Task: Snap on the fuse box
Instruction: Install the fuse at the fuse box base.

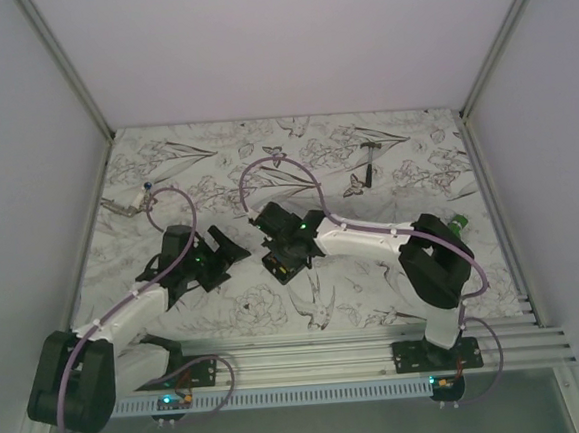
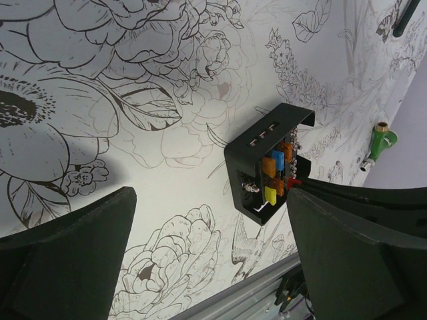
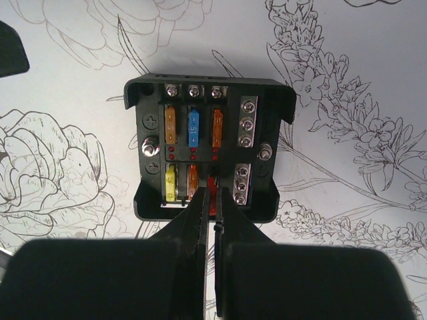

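Observation:
The fuse box is a small black box lying face up on the flower-patterned table, with yellow, orange and blue fuses in its slots. My right gripper reaches over its near edge, shut on a red fuse in the lower row. In the top view the fuse box lies under the right gripper at mid table. My left gripper hovers just left of it, open and empty. From the left wrist the fuse box shows beyond the wide-apart fingers.
A small dark hammer lies at the back right. A green object sits by the right arm's elbow, also seen as the green object from the left wrist. A small metal piece rests at the left. An aluminium rail runs along the near edge.

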`<action>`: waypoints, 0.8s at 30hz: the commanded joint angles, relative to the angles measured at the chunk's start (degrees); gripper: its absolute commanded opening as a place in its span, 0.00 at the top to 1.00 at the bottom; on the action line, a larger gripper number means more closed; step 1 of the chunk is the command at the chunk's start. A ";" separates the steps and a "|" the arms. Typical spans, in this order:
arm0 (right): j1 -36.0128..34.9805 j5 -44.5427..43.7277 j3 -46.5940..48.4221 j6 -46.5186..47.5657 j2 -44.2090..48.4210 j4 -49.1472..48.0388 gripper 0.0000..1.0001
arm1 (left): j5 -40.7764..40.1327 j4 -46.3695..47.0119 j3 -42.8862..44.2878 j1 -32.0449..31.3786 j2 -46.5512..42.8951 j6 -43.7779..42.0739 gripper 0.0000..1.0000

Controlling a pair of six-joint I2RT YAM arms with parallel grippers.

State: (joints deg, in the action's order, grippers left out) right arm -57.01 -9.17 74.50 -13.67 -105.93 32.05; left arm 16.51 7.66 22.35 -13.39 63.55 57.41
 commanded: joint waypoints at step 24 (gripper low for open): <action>-1.87 -4.12 4.66 0.60 -4.10 2.92 1.00 | 1.04 -0.23 -1.74 0.70 -2.39 0.85 0.01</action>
State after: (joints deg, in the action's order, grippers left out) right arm -58.11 -12.19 76.99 -13.67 -108.75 34.09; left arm 16.64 7.64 21.45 -13.10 61.65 57.89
